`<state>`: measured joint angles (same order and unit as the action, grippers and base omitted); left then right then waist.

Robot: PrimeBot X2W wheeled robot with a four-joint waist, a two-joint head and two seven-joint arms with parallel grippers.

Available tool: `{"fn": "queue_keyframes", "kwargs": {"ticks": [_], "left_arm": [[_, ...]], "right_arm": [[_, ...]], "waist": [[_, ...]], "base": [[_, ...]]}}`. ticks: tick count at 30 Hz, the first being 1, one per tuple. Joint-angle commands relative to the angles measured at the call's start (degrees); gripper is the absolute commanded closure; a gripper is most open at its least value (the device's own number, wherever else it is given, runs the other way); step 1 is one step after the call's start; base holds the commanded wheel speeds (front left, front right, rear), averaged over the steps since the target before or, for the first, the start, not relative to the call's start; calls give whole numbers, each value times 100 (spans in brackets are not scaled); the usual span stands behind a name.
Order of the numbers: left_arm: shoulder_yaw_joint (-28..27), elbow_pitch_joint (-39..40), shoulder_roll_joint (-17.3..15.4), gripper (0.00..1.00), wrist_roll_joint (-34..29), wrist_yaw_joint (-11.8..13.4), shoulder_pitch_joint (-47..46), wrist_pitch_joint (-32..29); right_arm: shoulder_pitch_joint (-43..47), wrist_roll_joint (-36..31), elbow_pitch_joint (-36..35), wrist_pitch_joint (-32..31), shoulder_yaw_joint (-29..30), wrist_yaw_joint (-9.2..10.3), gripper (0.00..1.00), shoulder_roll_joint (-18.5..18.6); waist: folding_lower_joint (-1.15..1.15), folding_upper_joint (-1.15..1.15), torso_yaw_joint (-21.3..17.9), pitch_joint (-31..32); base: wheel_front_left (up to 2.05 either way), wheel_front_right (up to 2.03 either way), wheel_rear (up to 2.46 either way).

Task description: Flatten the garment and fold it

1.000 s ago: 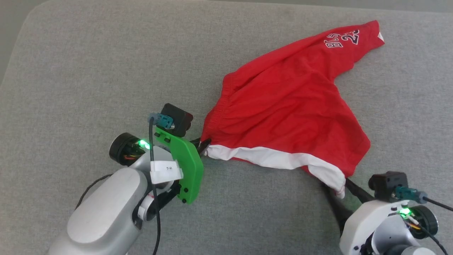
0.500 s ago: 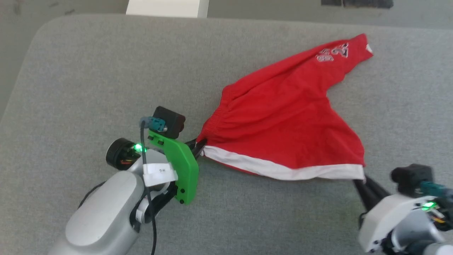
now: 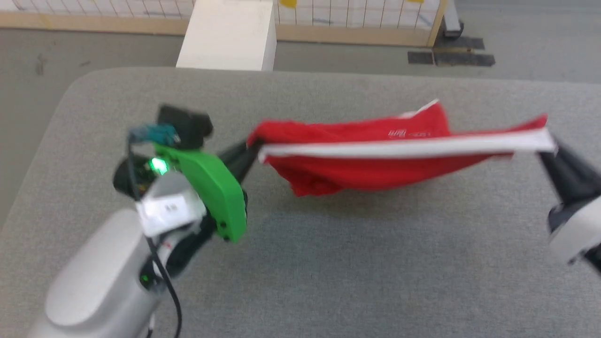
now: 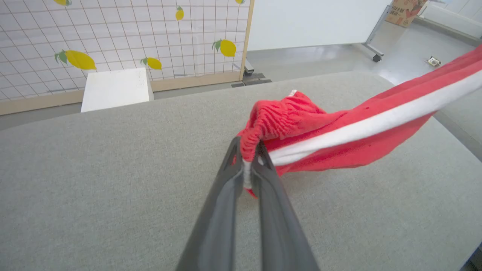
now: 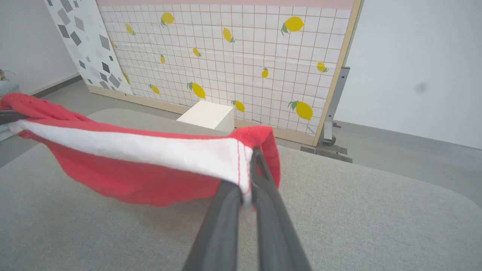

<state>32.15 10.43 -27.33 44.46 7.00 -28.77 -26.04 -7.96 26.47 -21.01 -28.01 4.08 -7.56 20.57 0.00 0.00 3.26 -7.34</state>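
Garment (image 3: 366, 164): red shorts, held above the table (image 3: 328, 272) across the centre of the head view, strung between both grippers. The white stripe (image 3: 399, 149) runs taut along the top edge and the red body sags below it. Whether the lowest fold touches the table cannot be told.

Left gripper (image 3: 249, 151) is clamped on the gathered waistband (image 4: 275, 120) end. Right gripper (image 3: 547, 143) is clamped on the hem corner of the same stripe.

Handling, as judged: light, limp, no stiffness. It drapes freely and will crease unless laid down under tension. Seamed edges offer the surest hold; thin fabric could slip from a pinch.

Surroundings: white box (image 3: 227, 35) beyond the table, upper centre-left, with a lemon-print panel (image 5: 233, 56) behind it. Neither appears to obstruct the lay-down.
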Motion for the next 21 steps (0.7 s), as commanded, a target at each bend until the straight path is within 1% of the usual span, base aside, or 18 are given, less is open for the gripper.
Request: {"fn": "queue_keyframes", "kwargs": {"ticks": [1,5,9,13,15,18,21], "left_arm": [[-95,108,-58,100,16,58,-222,-41],[-311,276,-68,100,57,99,-801,-225],[-427,92,-118,100,74,-22,-1503,-472],[-490,-394,-128,100,162,-226,-2185,-720],[-515,-711,-126,100,193,-333,-2533,-827],[-576,-1254,-87,100,222,-452,-3092,-936],[-635,-1750,-54,100,158,-520,-3667,-969]], "right_arm": [[-250,89,-14,-43,27,8,100,92],[-895,306,44,-194,-56,8,100,404],[-1658,527,214,-347,-292,8,100,630],[-2547,675,599,-489,-682,8,100,766],[-3000,780,920,-542,-896,8,100,788],[-3692,908,1449,-625,-1199,8,100,776],[-4399,975,1950,-637,-1422,8,100,748]], "waist": [[0,0,-3,100],[0,0,16,133],[0,0,-22,83],[0,0,-113,-86],[0,0,-168,-233],[0,0,-252,-534],[0,0,-327,-897]], "base": [[0,0,0],[0,0,0],[0,0,0],[0,0,0],[0,0,0],[0,0,0],[0,0,0]]}}
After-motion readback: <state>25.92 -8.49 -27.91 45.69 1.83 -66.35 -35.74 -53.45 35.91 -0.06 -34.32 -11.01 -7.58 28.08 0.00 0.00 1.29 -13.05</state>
